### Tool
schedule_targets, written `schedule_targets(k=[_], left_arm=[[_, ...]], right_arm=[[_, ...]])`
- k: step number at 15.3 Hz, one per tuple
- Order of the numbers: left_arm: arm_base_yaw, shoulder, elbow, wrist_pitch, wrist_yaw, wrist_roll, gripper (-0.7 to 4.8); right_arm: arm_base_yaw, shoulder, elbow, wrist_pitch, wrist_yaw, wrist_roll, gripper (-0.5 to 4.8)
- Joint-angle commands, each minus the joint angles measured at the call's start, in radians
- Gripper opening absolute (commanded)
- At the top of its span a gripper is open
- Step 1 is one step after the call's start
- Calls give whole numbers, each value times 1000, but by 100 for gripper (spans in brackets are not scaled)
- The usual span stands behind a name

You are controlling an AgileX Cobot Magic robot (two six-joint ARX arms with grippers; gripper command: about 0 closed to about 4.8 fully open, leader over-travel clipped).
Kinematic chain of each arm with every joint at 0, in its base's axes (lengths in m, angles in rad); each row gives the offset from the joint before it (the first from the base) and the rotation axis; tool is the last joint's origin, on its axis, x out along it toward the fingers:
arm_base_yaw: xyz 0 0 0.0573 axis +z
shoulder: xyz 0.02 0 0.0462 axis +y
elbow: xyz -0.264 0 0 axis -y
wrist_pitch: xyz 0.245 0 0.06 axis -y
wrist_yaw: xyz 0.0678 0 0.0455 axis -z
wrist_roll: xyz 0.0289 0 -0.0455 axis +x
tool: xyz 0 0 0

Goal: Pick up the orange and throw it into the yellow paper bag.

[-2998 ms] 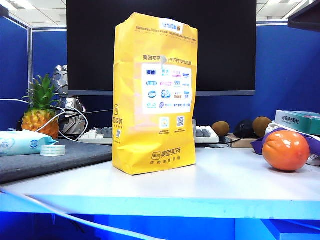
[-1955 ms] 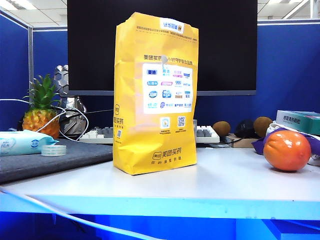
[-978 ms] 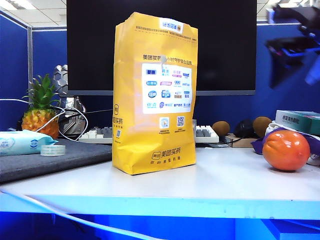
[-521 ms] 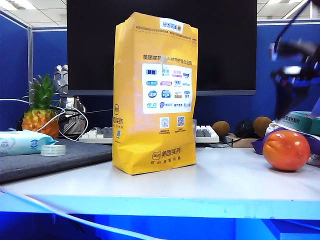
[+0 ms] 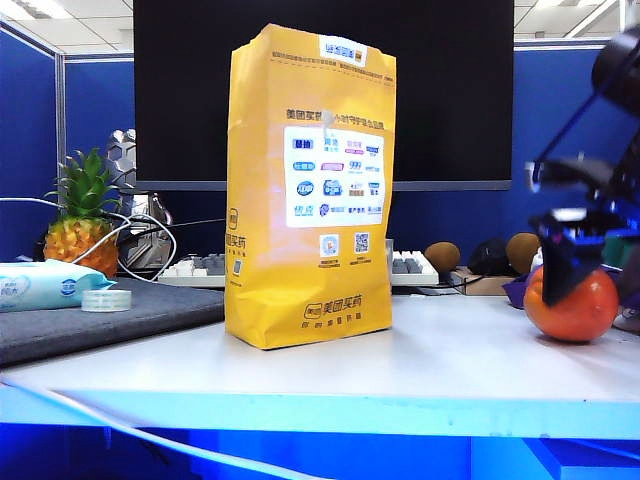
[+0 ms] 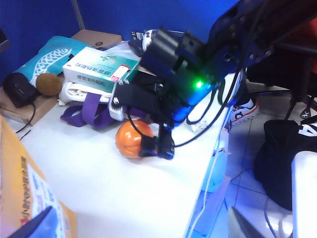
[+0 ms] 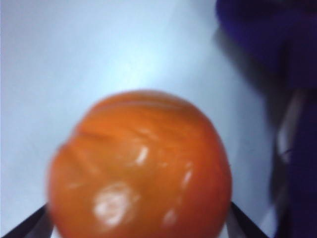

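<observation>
We find the right gripper (image 5: 570,262) over the orange (image 5: 572,303), fingers spread astride it. The left gripper (image 6: 138,230) hangs by the yellow paper bag (image 5: 310,190); its finger state we cannot tell.

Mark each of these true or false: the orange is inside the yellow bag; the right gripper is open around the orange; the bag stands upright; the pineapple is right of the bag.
1. The orange is inside the yellow paper bag. False: it sits on the table, right of the bag.
2. The right gripper is open around the orange. True.
3. The bag stands upright. True.
4. The pineapple is right of the bag. False: it is on the left.
</observation>
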Motion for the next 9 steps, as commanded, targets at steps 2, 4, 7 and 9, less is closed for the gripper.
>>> schedule_targets(k=[2,4,7,9], left_arm=[[-1,-3,4,10,-40,-2,479],[-1,-3,4,11,-113,2,479],[0,-7,4,38,-343,59,479],[0,-19,4,65,-473,105,479]], right_arm=[[1,24,4,17,39,-40,183],[1,24,6,47,37,-40,96],[2,-10,74,10,-6,-39,85],[2,-70,171,-56,-54,-39,85]])
